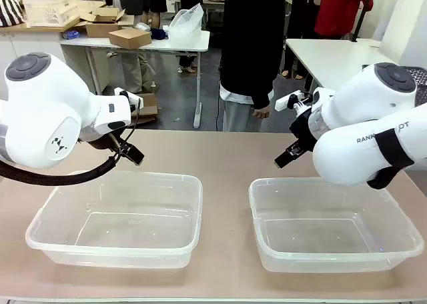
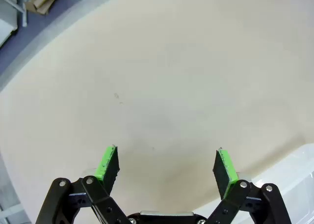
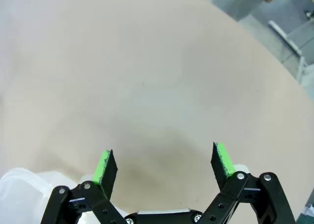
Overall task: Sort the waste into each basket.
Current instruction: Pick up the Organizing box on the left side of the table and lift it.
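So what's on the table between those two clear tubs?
Nothing. The front view shows a bare strip of table between the left tub and the right tub.

The left tub (image 1: 113, 256) and right tub (image 1: 333, 261) sit side by side on the worktop (image 1: 223, 157) (a person (image 1: 252, 44) stands behind its far edge).

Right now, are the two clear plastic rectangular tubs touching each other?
Apart. Front view shows a strip of bare beige table between the left clear plastic tub and the right clear plastic tub.
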`<state>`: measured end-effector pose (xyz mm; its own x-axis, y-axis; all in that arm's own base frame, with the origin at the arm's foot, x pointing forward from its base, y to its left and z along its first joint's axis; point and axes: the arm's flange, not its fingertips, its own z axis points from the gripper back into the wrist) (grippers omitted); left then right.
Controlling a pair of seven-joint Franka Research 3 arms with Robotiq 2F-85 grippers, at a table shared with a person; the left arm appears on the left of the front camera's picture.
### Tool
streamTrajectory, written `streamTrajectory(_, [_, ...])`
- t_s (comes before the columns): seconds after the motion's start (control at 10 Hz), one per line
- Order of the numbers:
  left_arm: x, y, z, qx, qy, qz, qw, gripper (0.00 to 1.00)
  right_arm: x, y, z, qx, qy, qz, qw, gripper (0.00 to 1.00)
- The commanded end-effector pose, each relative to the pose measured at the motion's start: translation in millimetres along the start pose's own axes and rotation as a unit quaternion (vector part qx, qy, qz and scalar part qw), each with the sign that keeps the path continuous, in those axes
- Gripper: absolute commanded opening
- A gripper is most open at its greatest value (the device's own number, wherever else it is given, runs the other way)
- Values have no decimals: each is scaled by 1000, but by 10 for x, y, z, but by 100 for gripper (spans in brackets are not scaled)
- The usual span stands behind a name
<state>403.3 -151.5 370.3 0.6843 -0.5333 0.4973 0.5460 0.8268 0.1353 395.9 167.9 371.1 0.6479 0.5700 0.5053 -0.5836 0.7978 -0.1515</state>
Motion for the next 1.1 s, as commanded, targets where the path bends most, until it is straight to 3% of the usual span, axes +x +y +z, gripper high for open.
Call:
streamTrajectory(0.0, [1, 0, 1, 0, 0, 0, 1000, 100, 0, 0, 0, 0, 0, 0, 1000, 100])
streamTrajectory(0.6, [1, 0, 1, 0, 0, 0, 1000, 100, 0, 0, 0, 0, 0, 0, 1000, 100])
streamTrajectory(0.7, [0, 0, 0, 0, 0, 0, 1000, 100, 97, -65, 212, 9, 21, -36, 999, 100])
streamTrajectory(0.8, [86, -12, 318, -16, 7, -18, 1000, 100, 262, -24, 567, 32, 22, -47, 998, 100])
streamTrajectory(1.0, [-10, -94, 1172, -9, -24, -13, 1000, 100, 340, 211, 1425, 35, 28, -82, 996, 100])
